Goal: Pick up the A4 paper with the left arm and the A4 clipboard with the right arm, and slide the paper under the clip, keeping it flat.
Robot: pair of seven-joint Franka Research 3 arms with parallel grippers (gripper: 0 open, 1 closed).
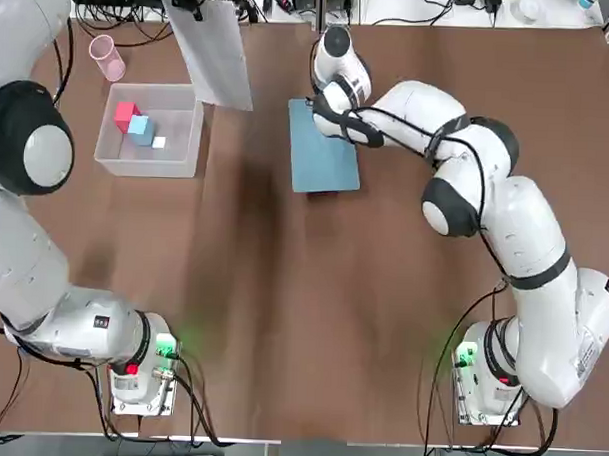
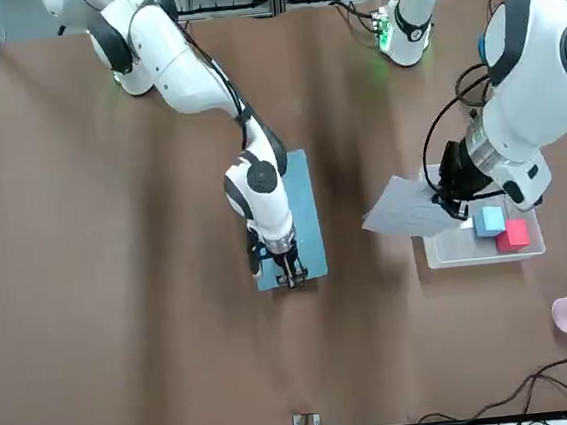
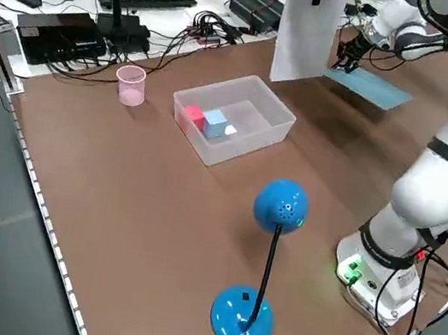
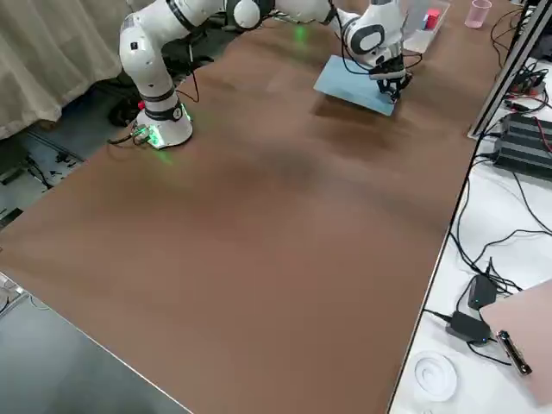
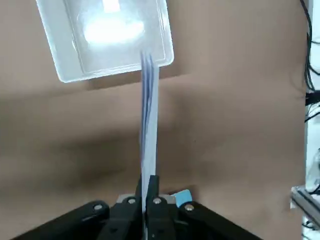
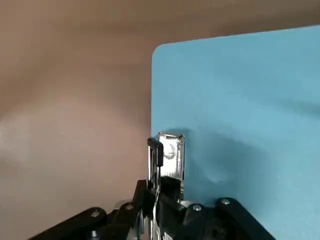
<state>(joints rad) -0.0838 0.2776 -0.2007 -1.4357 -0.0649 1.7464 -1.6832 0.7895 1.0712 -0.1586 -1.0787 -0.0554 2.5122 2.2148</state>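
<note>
We see the left gripper (image 5: 145, 200) clamped on the A4 paper (image 5: 150, 120), held on edge near the clear plastic bin (image 1: 153, 133) at the table's far left. To its right, the right gripper (image 6: 162, 195) grips the clip (image 6: 170, 155) of the A4 clipboard (image 1: 322, 154), raised above the brown table (image 1: 281, 337).

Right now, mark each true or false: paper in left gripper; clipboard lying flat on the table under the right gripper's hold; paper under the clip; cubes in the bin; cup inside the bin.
1. The left gripper holds the paper. True.
2. The paper is already under the clip. False: it hangs from the left gripper, apart from the clipboard.
3. The right gripper is shut at the clip. True.
4. The pink cup is inside the bin. False: it stands outside it.
</note>
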